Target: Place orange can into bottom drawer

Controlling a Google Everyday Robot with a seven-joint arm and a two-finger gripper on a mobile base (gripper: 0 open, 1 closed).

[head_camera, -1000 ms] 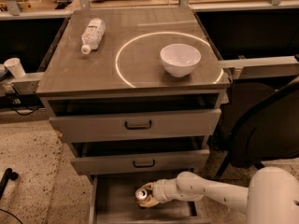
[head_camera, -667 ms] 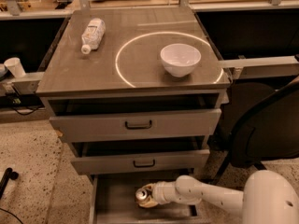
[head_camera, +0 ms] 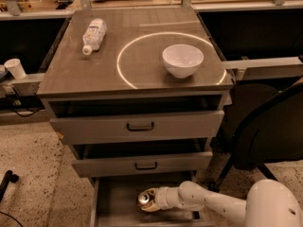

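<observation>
Camera view: my gripper (head_camera: 151, 201) is opening its fingers around the one orange can (head_camera: 145, 198), tilted inside the bottom drawer (head_camera: 116, 200), lowest of three. One bowl (head_camera: 182, 60) and one bottle (head_camera: 93, 34) sit up top.

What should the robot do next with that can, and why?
Probably finish letting go of the orange can in the bottom drawer and leave it there. The gripper is opening around it, already inside the open drawer, so only letting it go seems left.
</observation>
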